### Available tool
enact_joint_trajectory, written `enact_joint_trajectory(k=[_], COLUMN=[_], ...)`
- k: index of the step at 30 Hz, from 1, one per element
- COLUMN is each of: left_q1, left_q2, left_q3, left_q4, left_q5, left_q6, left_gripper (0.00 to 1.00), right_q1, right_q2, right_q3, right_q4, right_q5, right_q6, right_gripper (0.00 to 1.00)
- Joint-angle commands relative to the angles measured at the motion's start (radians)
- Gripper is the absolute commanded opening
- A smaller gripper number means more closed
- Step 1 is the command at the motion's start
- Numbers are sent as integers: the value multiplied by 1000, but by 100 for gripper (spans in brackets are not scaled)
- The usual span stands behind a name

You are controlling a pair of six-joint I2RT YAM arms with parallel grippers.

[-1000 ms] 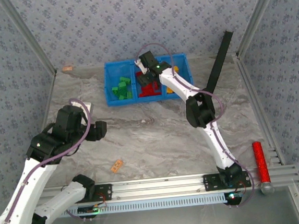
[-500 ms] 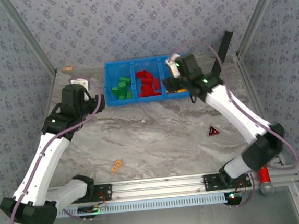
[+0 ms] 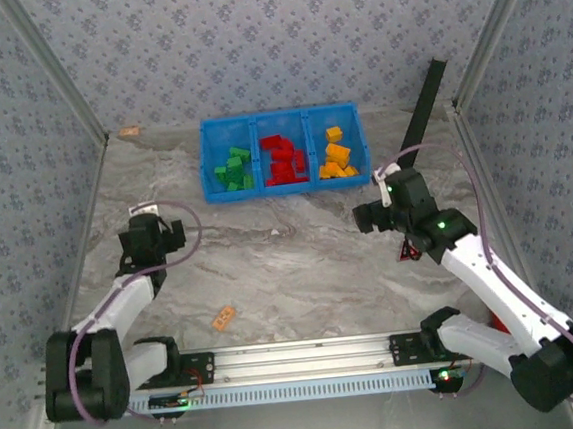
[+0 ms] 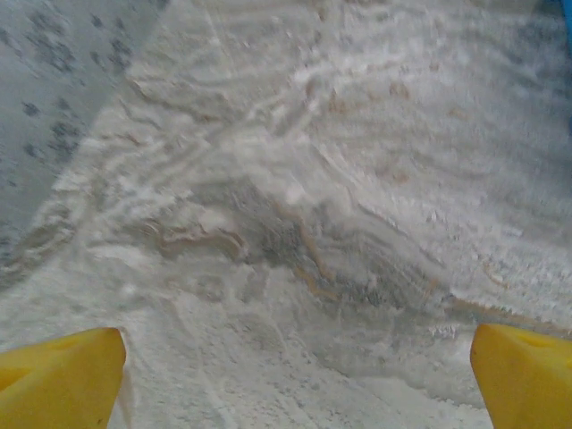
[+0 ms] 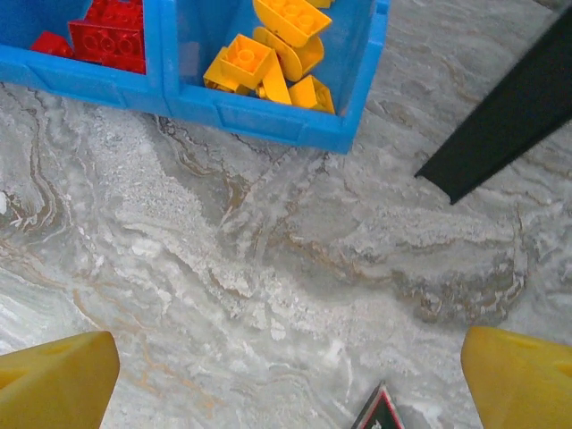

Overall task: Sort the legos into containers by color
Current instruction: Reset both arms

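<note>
From above, the small studded plastic legos (image 3: 282,161) lie sorted green, red and yellow in the bright blue three-compartment plastic bin tray (image 3: 264,191), at the far side of the grey marbled tabletop (image 3: 301,263) between patterned walls (image 3: 251,37). I'd judge them light, stiff and smooth, best pinched across flat sides. The left wrist view shows the left gripper (image 4: 295,375) spread wide and empty over marble, and the right wrist view shows the right gripper (image 5: 286,384) equally wide and empty, near the tray's yellow end.

A grey-white marbled table (image 3: 291,264) is bounded at its near edge by an aluminium rail (image 3: 299,356). A blue bin tray (image 3: 206,166) of three adjoining compartments is set at the far middle. A pale peach flat piece (image 3: 223,318) is laid near the front, left of centre, well apart from the tray. A small red-and-black triangular piece (image 3: 408,252) is seen on the right side. A black bar (image 3: 421,117) is propped slantwise near the tray's right end. A small peach object (image 3: 130,132) is lodged in the far left corner.
</note>
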State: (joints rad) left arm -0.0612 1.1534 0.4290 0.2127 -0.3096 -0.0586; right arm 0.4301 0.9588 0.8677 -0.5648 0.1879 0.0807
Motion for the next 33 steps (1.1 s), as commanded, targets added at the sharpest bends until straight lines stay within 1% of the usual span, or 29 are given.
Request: enact_joint_trajectory(k=[1,2,4,6,7,9,11,12,13,14,16,17,18,20,21,23,25,27,31,33], left_q1=[11,20,55,74,74,74,77,77,77,74,74,74,74,72,73,72,73,73,72,73], left_q2=[72,97,156,224,262,320,405,377,379,397,378,388,380,384,379,381,382,381,381,381], left_q3=[-23,-43,-70,-77,-68,-63,-56,-26,-15,-33,-14,-26,-19,-23,-19,-20,-21,-20,-19,-19], left_q4=[345,402,504,582,598,635,726,614,585,664,591,631,604,619,600,606,610,607,606,606], left_q5=[33,57,129,165,168,209,199,208,214,210,211,210,211,212,212,211,210,212,211,211], left_q6=[55,57,18,-3,-5,10,5,6,13,16,15,16,15,17,16,17,18,17,18,18], left_gripper=[100,100,100,100,100,100,100,100,100,100,100,100,100,100,100,100,100,100,100,100], right_q1=[-9,-12,-17,-19,-20,-22,-32,-44,-50,-56,-78,-106,-143,-241,-285,-358,-393,-416,-454,-462], right_q2=[-81,-100,-126,-139,-147,-159,-178,-184,-192,-197,-201,-198,-195,-167,-150,-100,-43,19,175,255], right_q3=[-53,-73,-118,-146,-158,-183,-218,-241,-264,-290,-353,-392,-426,-510,-537,-589,-637,-659,-656,-632], right_q4=[40,46,69,89,100,121,176,215,259,309,429,505,569,733,811,930,1061,1150,1325,1365], right_q5=[10,3,-14,-17,0,46,95,122,144,159,197,191,159,92,78,12,-35,-81,-157,-183], right_q6=[73,82,104,90,94,82,57,41,25,-9,-67,-94,-110,-110,-111,-101,-132,-157,-157,-147], right_gripper=[100,100,100,100,100,100,100,100,100,100,100,100,100,100,100,100,100,100,100,100])
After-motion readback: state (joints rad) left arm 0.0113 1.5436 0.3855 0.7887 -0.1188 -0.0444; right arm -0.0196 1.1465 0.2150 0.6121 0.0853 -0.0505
